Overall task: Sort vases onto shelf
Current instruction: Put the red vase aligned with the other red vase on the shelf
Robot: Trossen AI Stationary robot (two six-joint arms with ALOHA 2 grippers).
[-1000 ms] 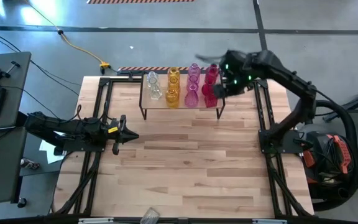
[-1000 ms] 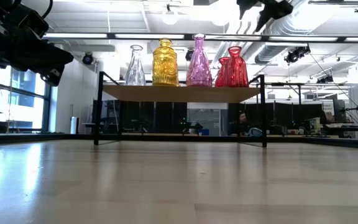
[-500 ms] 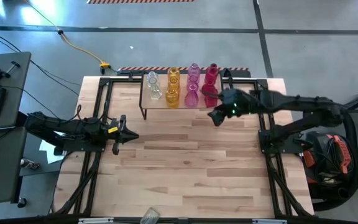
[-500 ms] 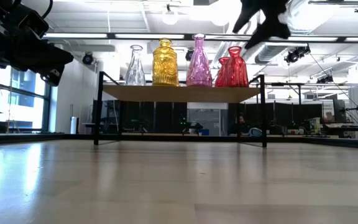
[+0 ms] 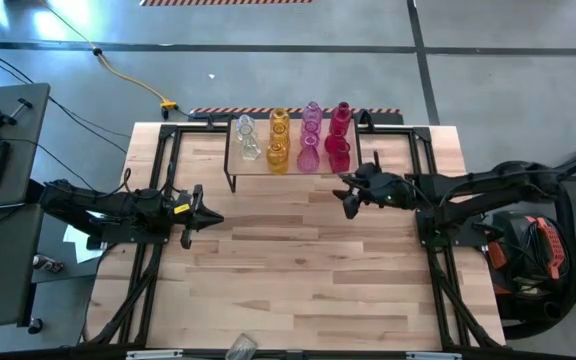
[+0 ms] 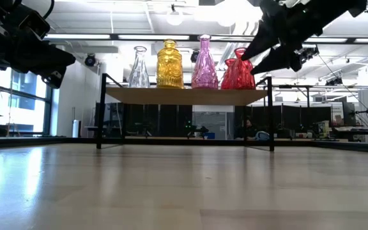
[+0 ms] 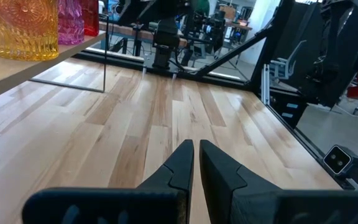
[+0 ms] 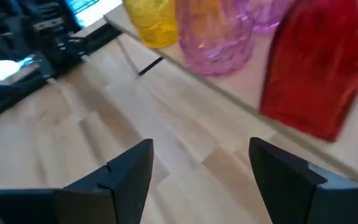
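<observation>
The shelf [image 5: 238,166] stands at the table's far middle on thin black legs. On its top, in rows by colour, stand clear [image 5: 247,140], amber [image 5: 278,142], pink [image 5: 310,142] and red vases [image 5: 339,142]; the low view shows them upright [image 6: 170,64]. My right gripper [image 5: 346,196] hangs open just on the near side of the shelf's right end, tilted down, with the red vase [image 8: 319,81] close ahead and nothing between its fingers. My left gripper [image 5: 213,220] waits shut at the table's left, level above the wood [image 7: 196,155].
Black frame rails run along the table's left [image 5: 165,200] and right [image 5: 430,200] sides. A small clear object [image 5: 240,348] lies at the near edge. The wooden tabletop [image 5: 298,270] stretches from the shelf to the near edge.
My right gripper has come down from above the red vases at the shelf's right end and moved toward the table's near edge, rolling and tipping less steeply as it went. It has stayed open. The vases have not moved.
</observation>
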